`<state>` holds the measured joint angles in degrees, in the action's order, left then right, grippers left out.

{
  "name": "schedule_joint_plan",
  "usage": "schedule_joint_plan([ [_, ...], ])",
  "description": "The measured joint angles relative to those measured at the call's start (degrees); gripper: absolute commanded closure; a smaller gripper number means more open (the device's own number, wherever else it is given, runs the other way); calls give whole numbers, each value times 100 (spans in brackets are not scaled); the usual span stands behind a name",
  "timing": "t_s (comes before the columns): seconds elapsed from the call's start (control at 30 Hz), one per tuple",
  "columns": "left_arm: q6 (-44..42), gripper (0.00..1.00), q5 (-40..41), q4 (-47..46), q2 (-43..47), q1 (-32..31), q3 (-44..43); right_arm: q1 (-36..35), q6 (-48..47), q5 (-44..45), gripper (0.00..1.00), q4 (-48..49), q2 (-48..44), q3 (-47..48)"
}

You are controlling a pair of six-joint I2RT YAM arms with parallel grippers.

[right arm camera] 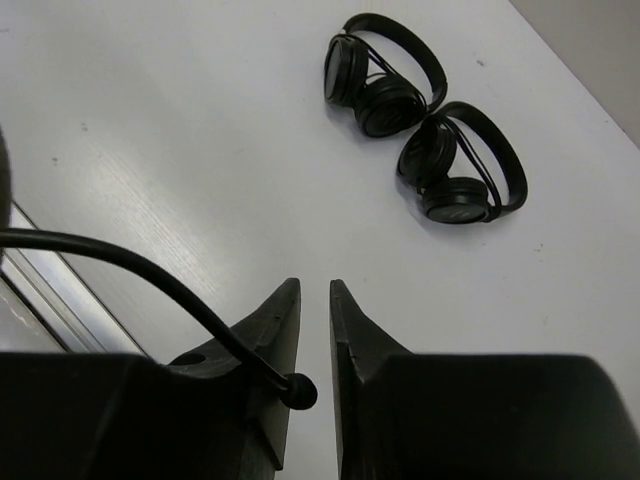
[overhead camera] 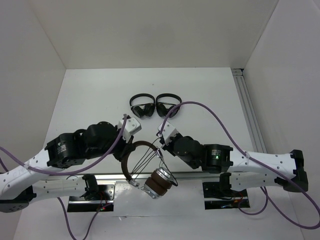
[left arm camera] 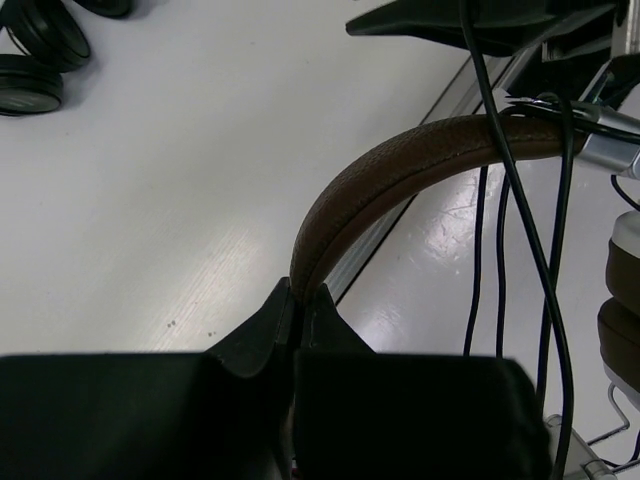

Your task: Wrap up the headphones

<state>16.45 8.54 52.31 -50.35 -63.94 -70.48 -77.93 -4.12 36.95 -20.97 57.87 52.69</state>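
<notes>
The headphones [overhead camera: 137, 146] hang above the table's near edge, brown headband up, silver cups and brown ear pads [overhead camera: 160, 182] below. Several strands of their thin dark cable [overhead camera: 147, 160] run across the band's arc. My left gripper [left arm camera: 300, 295] is shut on the brown headband [left arm camera: 400, 165], pinching its edge between both fingertips. My right gripper [right arm camera: 315, 290] is at the band's right side with a narrow gap between its jaws. The cable [right arm camera: 130, 262] curves in from the left, and its rounded end [right arm camera: 298, 392] rests against the left finger, not pinched.
Two smaller all-black headphones [overhead camera: 142, 106] [overhead camera: 166, 105] lie side by side at the middle of the white table [overhead camera: 90, 100]. A metal rail [overhead camera: 247, 110] runs along the right wall, and another [overhead camera: 190, 175] runs along the near edge between the arm bases.
</notes>
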Motion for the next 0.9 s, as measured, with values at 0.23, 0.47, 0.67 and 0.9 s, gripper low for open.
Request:
schedule_joint_plan([
  [0.23,63,100,627,308,-96,0,-317,9,20,-232,75,468,-59,-326],
  [0.47,251,100,1086,461,-232,0,-466,151,114,-474,60,841,-114,-638],
  [0.67,490,100,1453,603,-210,-2,-643,210,267,-492,45,1095,-109,-728],
  [0.9,752,100,1668,658,-153,-7,-745,299,446,-481,28,1279,-109,-973],
])
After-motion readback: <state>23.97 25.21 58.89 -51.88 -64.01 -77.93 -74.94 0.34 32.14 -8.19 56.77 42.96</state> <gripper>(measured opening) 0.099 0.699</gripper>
